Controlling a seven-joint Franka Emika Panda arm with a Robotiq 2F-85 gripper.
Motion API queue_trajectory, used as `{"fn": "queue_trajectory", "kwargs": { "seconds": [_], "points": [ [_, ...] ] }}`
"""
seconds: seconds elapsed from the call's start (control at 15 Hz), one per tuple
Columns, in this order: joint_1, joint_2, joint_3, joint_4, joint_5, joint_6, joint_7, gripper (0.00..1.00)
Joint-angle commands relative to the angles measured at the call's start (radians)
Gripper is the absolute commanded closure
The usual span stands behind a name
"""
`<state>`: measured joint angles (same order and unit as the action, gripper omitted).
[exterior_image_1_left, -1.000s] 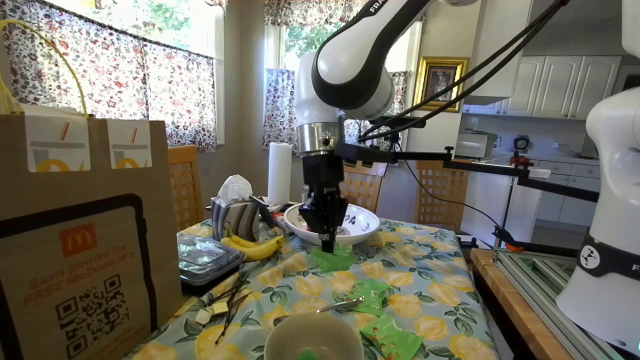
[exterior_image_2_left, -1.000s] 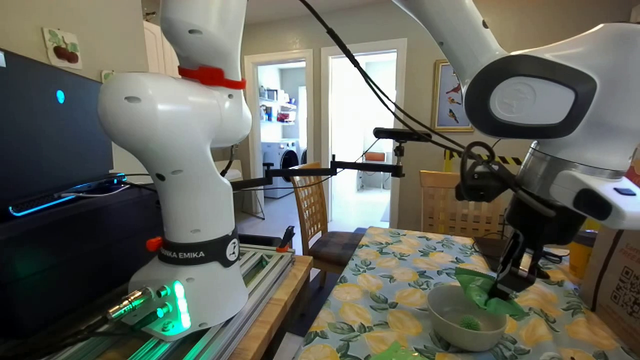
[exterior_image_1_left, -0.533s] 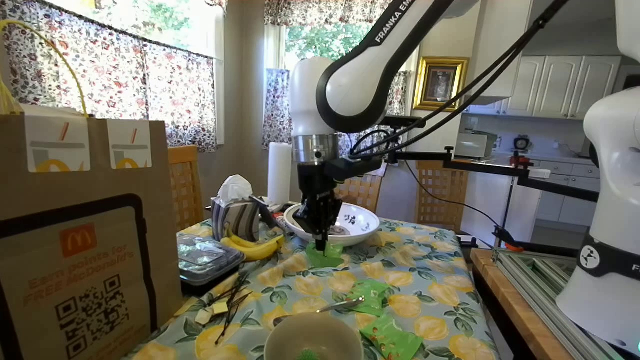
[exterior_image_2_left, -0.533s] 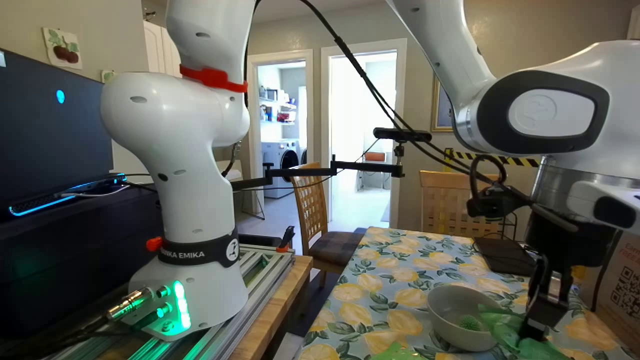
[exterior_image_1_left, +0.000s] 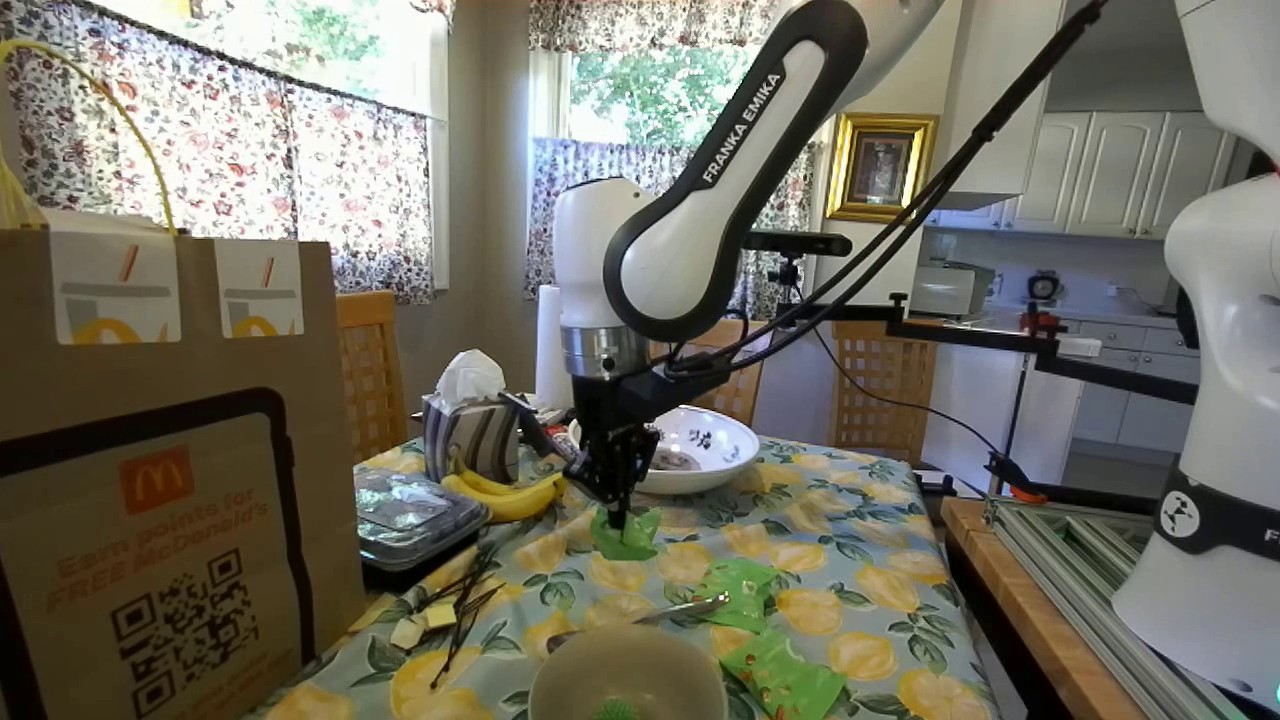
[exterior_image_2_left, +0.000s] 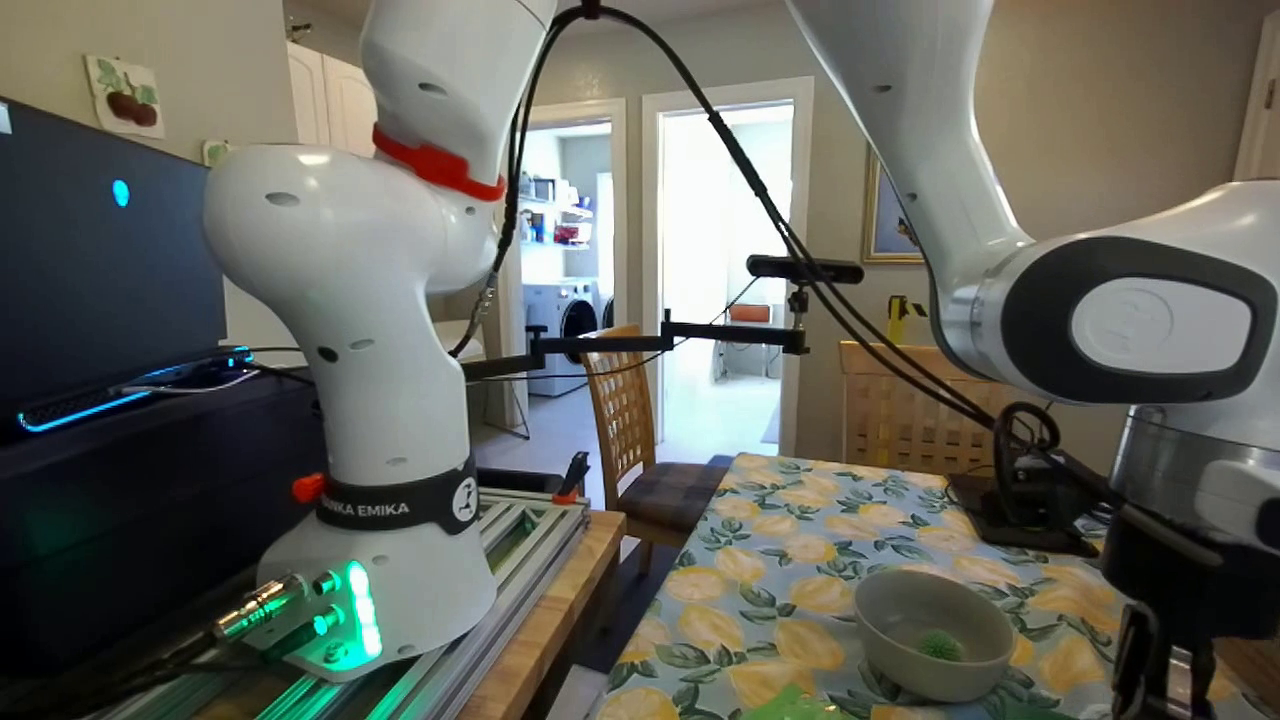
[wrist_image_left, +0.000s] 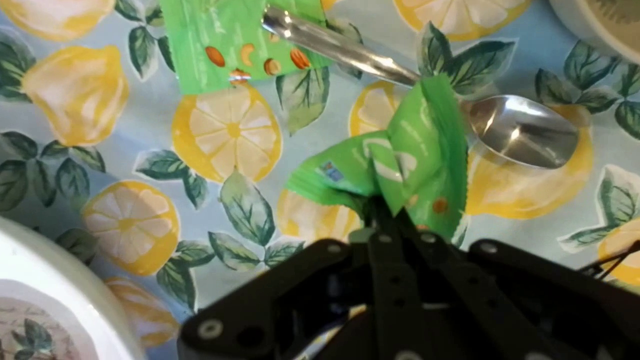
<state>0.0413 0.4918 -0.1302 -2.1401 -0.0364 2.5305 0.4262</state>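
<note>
Green snack packet (wrist_image_left: 435, 160) is what your claw (wrist_image_left: 387, 222) grips, its film bunched tight in the pinch just right of centre in the wrist view. The pick-up looks done; letting go is not, since nothing shows the packet released or set down. Whether its lowest edge touches the table (exterior_image_1_left: 800, 510), you cannot tell from these views. In the wrist view it covers part of the metal spoon (wrist_image_left: 525, 132), whose handle end lies over a nut-print packet (wrist_image_left: 210, 35) at the upper left. Another flat green packet (exterior_image_1_left: 785, 675) lies at the bottom of the frame in an exterior view; you hold neither of these two. Just left of it there stands the grey bowl (exterior_image_2_left: 925, 682), holding a spiky green ball (exterior_image_2_left: 940, 645), and no packet shows inside. Behind your claw, near the middle of that frame, the white patterned bowl (exterior_image_1_left: 735, 445) is partly hidden. Farther left come the bananas (exterior_image_1_left: 515, 497), the striped tissue box (exterior_image_1_left: 475, 435) and, at the left edge, the McDonald's paper bag (exterior_image_1_left: 180, 400).
</note>
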Motion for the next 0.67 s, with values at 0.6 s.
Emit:
{"fn": "queue_trajectory", "kwargs": {
  "seconds": [0.6],
  "points": [
    [0.053, 0.169, -0.073, 0.146, -0.018, 0.045, 0.04, 0.71]
  ]
}}
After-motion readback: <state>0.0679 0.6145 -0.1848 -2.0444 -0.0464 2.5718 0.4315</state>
